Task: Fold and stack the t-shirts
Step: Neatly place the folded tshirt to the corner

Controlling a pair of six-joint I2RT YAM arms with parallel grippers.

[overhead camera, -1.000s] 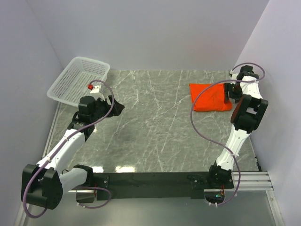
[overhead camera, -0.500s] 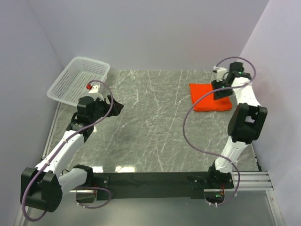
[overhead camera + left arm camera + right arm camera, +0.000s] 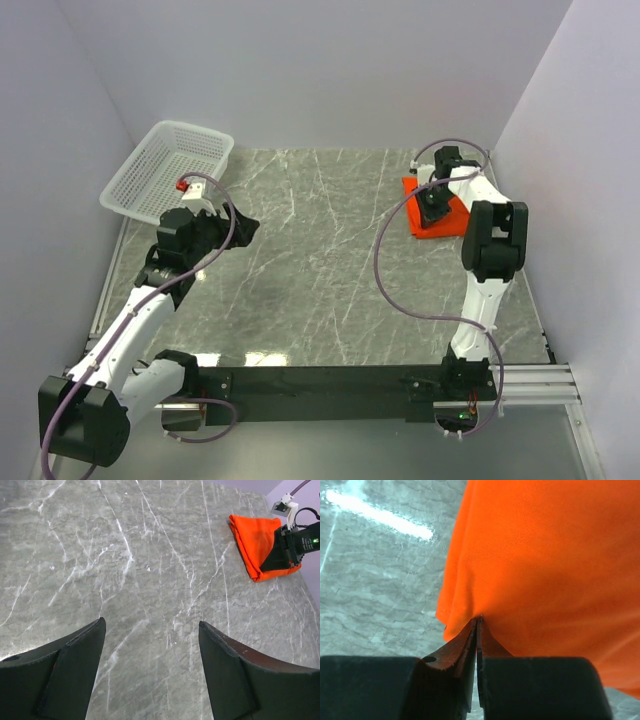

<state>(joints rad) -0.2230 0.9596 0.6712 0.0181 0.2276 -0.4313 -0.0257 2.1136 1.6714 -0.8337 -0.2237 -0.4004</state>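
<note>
The orange-red t-shirt lies folded at the table's far right and fills most of the right wrist view. My right gripper sits on top of it, jaws pressed together and pinching the cloth near its left edge, where the fabric puckers to a point. The left wrist view shows the shirt far off with the right arm's black gripper on it. My left gripper hovers over bare table at the left, open and empty.
A white mesh basket stands tilted at the far left corner, just behind the left arm. Grey marble tabletop stretches between the two arms. Walls close in the back and both sides.
The right arm swung left across the t-shirt and its jaws closed from wide open onto the cloth. The left arm shifted only slightly.
</note>
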